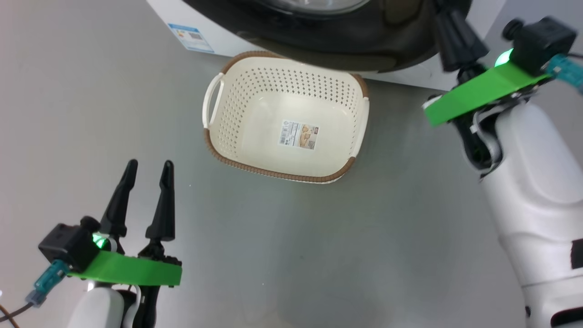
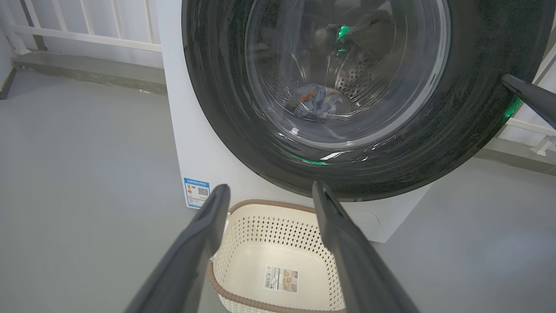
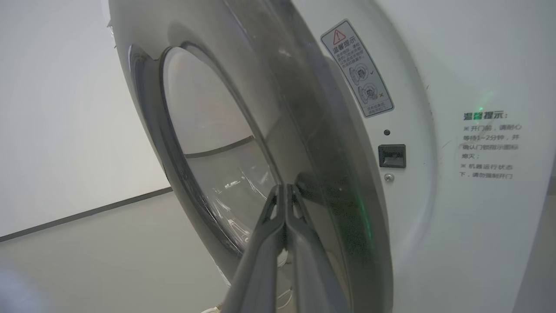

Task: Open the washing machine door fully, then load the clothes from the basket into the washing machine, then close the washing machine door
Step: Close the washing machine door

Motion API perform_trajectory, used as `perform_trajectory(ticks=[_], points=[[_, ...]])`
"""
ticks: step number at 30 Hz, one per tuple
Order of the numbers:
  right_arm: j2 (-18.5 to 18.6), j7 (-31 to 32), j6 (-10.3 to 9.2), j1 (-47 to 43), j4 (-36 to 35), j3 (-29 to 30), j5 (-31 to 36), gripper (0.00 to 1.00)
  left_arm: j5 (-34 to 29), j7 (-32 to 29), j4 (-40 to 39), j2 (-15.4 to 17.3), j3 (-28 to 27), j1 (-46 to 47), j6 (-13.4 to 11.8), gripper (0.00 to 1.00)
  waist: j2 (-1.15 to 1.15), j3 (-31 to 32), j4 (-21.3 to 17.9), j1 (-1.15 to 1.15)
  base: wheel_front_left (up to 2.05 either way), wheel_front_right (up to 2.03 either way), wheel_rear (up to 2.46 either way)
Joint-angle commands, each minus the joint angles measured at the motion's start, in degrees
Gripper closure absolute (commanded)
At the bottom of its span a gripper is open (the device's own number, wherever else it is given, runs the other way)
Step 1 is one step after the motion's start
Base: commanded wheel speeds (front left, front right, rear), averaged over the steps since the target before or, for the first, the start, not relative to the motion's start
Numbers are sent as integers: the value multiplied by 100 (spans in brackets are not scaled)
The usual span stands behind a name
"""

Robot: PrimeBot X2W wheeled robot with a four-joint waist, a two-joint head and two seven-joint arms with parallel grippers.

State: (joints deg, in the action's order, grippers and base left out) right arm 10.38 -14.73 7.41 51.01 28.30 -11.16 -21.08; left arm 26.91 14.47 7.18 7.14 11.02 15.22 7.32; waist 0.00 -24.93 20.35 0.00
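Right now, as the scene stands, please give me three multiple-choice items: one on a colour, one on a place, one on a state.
1. What colour is the rim of the basket?
A. brown
B. blue
C. green

2. Where are the clothes?
A. in the basket
B. on the floor
C. inside the drum

3. How is the left gripper?
A. shut on cloth
B. open, holding nothing
C. shut, empty

Answers:
1 A: a brown woven band runs round its cream wall.
2 C: they show through the glass of the washing machine door.
3 B: its fingers stand apart with nothing between them.
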Motion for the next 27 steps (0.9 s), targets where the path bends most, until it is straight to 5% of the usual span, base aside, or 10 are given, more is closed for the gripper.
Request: perform_trajectory(ticks=[1,27], points=[[-74,-27,8,188,-119,54,89,100,35,52,-176,141,-191,164,17,0,0,-94,83,0,0,0,0],[-115,-27,8,1578,223,1128,649,100,144,52,-346,-24,-70,517,17,0,0,-732,439,0,0,0,0]])
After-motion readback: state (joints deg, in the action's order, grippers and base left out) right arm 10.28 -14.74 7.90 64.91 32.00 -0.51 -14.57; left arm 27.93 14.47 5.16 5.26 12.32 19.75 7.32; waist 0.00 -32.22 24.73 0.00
